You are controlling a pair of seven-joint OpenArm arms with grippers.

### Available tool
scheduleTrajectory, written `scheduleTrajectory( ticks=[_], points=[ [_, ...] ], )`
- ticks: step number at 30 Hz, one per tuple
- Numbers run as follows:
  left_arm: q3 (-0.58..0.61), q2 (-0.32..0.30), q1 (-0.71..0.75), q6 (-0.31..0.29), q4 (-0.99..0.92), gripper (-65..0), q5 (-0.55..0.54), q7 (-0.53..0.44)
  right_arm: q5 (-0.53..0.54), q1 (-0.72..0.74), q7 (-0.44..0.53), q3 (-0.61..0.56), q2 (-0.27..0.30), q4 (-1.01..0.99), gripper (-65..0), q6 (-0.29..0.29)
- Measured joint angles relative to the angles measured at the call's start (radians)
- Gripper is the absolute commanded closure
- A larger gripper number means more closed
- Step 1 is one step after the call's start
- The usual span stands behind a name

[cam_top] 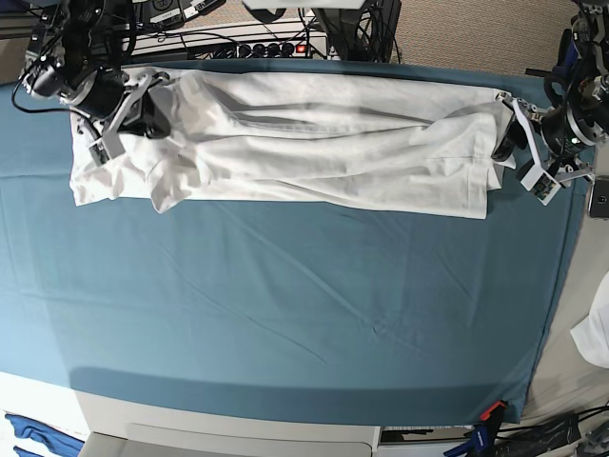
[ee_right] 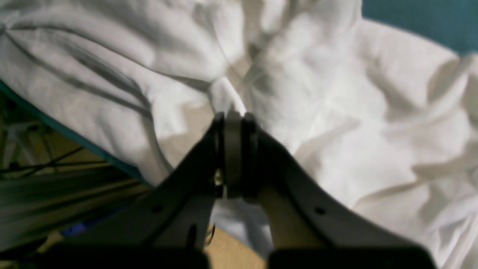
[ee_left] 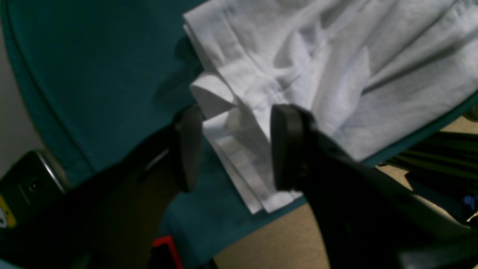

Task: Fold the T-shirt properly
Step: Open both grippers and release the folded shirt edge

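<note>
Large plain white cotton T-shirt (cam_top: 285,143) lies stretched sideways along the far edge of the counter (cam_top: 285,314), on its teal tablecloth, rumpled and partly doubled over on itself.

Right gripper (ee_right: 233,119) sits at the shirt's bunched end; its fingers are pressed together with a ridge of white cloth running into the tips, so it looks to be pinching fabric, though the pinch point itself is blurred. Left gripper (ee_left: 233,145) is at the opposite end, fingers spread, straddling a stack of layered hem edges without closing on them.

Handling, as judged: light, limp, not fragile. It will sag and drag between two holds, and the layers may slide apart on the tablecloth. Best taken at hemmed corners or seams, all layers together.

Hard to make out: neckline and sleeves are lost in the wrinkles; which hem the left fingers straddle is unclear; how many layers the right pinch holds cannot be told.
</note>
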Motion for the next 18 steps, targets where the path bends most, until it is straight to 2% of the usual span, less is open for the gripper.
scheduleTrajectory(
  ticks=[3,6,8,12,14,15,18],
  points=[
    [0.000,0.000,0.000,0.000,0.000,-30.5,0.000,-0.002,0.000,-0.039,-0.005,0.000,0.000,0.000,0.0,0.000],
    [0.000,0.000,0.000,0.000,0.000,-30.5,-0.001,-0.003,-0.001,-0.066,-0.007,0.000,0.000,0.000,-12.6,0.000],
    [0.000,0.000,0.000,0.000,0.000,-30.5,0.000,-0.003,-0.002,-0.072,-0.007,0.000,0.000,0.000,-17.7,0.000],
    [0.000,0.000,-0.003,0.000,0.000,-30.5,0.000,-0.003,-0.037,-0.069,-0.006,0.005,0.000,0.000,-18.0,0.000],
    [0.000,0.000,-0.002,0.006,0.000,-30.5,0.009,-0.003,-0.037,-0.063,0.024,0.036,0.000,0.000,-18.0,0.001],
    [0.000,0.000,-0.002,0.013,0.000,-30.5,0.024,-0.003,-0.043,-0.056,0.035,0.060,-0.001,0.000,-18.0,0.001],
    [0.000,0.000,-0.002,0.133,0.000,-30.9,0.135,-0.003,-0.053,-0.005,0.055,0.159,-0.028,0.001,-18.0,0.000]
  ],
)
